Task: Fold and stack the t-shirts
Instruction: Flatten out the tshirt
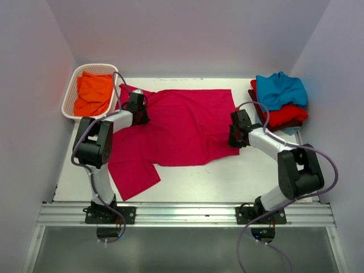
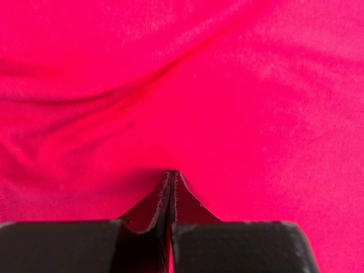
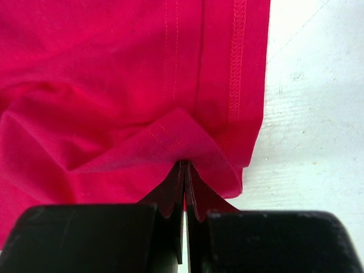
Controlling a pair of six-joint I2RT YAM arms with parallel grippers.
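The crimson-pink t-shirt (image 1: 187, 125) is lying spread over the middle of the white table (image 1: 227, 176), with one flap trailing toward the near edge. The left gripper (image 2: 172, 177) is pinching a small peak of cloth on the shirt's left side, its jaws pressed together on the fabric. The right gripper (image 3: 185, 166) is clamping a folded bit of stitched hem at the shirt's right edge. An orange t-shirt (image 1: 94, 94) is sitting in the white basket (image 1: 68, 105) at the far left. At the far right, a teal-blue t-shirt (image 1: 278, 90) is lying on a red t-shirt (image 1: 284, 116) and a maroon t-shirt (image 1: 256, 108).
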